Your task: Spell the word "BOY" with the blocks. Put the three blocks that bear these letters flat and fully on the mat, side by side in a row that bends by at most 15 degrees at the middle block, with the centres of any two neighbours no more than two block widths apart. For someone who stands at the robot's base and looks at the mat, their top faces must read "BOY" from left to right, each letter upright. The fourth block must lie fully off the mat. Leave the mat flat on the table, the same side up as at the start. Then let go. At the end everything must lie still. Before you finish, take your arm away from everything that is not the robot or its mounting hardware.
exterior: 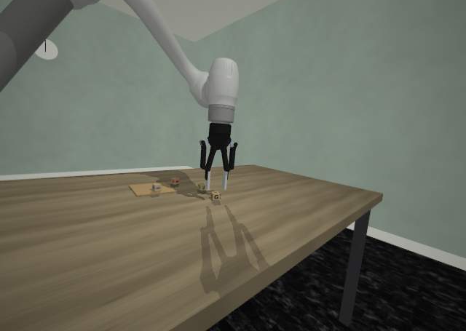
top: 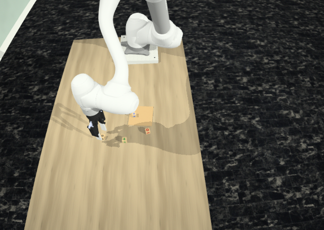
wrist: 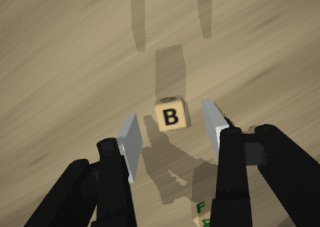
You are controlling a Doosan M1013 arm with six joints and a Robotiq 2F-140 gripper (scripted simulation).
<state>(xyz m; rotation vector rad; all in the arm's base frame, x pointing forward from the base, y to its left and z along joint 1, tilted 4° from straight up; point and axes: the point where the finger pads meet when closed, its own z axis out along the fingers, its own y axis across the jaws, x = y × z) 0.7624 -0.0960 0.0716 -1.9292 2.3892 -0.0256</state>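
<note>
I am looking at a long wooden table (top: pixel 78 183) that fills the middle of the top view, with my white arm (top: pixel 115 65) reaching down from the upper centre. Near the centre of that frame lies the small tan mat (top: pixel 145 112), with a blue-lettered block (top: pixel 133 115) resting on its left part. Just below the mat, off it, sits a red-lettered block (top: pixel 148 130), and further left a green-lettered block (top: pixel 124 139). Furthest left is the B block (wrist: pixel 171 115), on the bare table well apart from the mat. My gripper (wrist: pixel 171 121) hangs above it, its fingers partly spread, wider than the block, with nothing between them. What the next move turns on, as I judge it: in the wrist view the B block lies just beyond the line joining the two pads, slightly toward the top of the frame, and roughly centred between them, so I would need to nudge forward before descending. Only the wrist view lets me read the B on the top face. The exterior view instead shows a G on that block's side, and shows that the fingertips are above the block, not touching it.
</note>
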